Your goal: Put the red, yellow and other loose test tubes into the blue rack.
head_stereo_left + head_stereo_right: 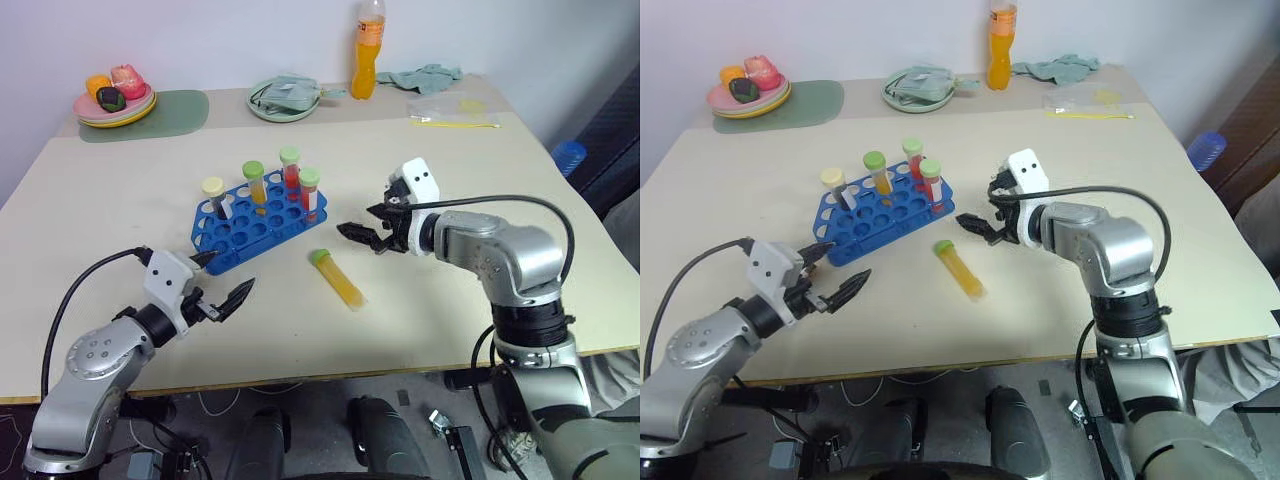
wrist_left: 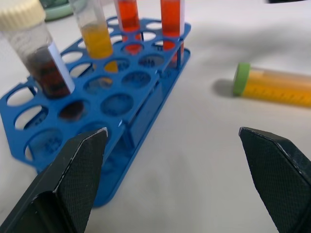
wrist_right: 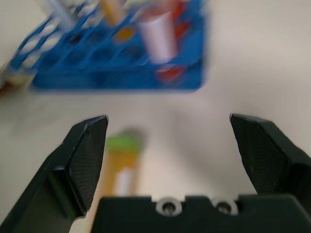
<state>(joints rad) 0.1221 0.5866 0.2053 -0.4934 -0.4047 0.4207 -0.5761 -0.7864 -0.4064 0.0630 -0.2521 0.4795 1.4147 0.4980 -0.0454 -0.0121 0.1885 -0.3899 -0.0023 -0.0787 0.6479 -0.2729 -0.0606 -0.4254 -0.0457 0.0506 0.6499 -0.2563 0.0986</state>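
A pale beige worktop (image 1: 120, 330) spans the frame under even light. A plain white wall (image 1: 200, 40) stands behind it along the top. Grey floor (image 1: 420, 400) with cables shows below its near edge.

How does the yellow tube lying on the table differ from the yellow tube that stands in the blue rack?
The yellow tube on the table lies flat on its side, loose, beside the blue rack; the yellow tube in the rack stands upright in a hole. The first lies between the rack and the right end effector; the second stands among other tubes. Both have a green cap and yellow-orange contents.
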